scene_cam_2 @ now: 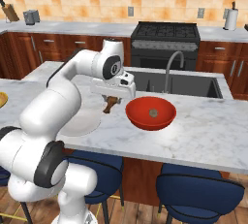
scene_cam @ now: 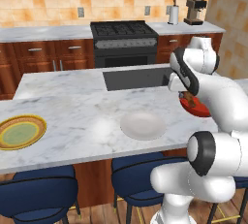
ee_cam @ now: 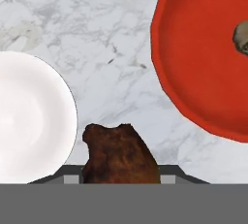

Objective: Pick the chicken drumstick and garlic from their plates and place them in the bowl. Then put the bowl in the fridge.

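Marble counter [scene_cam_2: 203, 126]: gripper [scene_cam_2: 112, 105] clamps drumstick [ee_cam: 120, 155] beside bowl [scene_cam_2: 145, 116] (garlic [scene_cam_2: 153, 113] inside, seen from right).

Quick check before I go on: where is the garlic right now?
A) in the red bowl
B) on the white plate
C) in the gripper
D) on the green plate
A: the garlic lies on the bottom of the red bowl, while the white plate and the green plate are bare and the gripper holds the drumstick above the counter beside the bowl.
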Controlling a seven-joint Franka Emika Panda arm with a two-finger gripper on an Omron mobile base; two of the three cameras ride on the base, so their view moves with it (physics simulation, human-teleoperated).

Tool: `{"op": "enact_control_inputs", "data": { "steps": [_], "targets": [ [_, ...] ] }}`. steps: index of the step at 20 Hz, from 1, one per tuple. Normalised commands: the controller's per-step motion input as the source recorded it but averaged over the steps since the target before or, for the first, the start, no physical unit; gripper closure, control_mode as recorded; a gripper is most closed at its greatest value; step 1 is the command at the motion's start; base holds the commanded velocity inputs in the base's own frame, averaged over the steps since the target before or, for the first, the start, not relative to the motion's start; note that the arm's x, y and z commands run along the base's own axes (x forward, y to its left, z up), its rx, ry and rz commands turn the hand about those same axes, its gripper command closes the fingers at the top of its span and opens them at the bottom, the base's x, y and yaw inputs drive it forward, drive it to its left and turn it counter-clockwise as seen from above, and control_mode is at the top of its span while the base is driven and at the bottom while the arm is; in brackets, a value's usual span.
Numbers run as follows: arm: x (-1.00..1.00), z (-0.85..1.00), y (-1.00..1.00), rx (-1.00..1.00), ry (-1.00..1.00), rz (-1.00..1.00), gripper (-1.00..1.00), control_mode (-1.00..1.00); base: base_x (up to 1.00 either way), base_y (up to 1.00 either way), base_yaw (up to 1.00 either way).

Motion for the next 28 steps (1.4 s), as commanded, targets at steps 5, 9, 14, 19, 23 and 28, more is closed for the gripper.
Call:
{"op": "enact_control_inputs", "data": {
  "steps": [5, 9, 14, 19, 23, 28],
  "targets": [
    [0.31, 0.0, -0.6, 0.0, 0.0, 0.12, 1.0, -1.0, 0.0, 0.0, 0.0],
    [0.35, -0.01, -0.46, 0.0, 0.0, 0.08, 1.0, -1.0, 0.0, 0.0, 0.0],
    [0.47, -0.07, -0.3, 0.0, 0.0, 0.18, 1.0, -1.0, 0.0, 0.0, 0.0],
    [0.3, -0.15, -0.21, -0.01, -0.05, 0.23, 1.0, -1.0, 0.0, 0.0, 0.0],
    [-0.01, -0.32, -0.12, -0.08, -0.07, 0.15, 1.0, -1.0, 0.0, 0.0, 0.0],
    [0.0, -0.37, -0.11, -0.06, -0.02, 0.1, 1.0, -1.0, 0.0, 0.0, 0.0]
  ]
}}
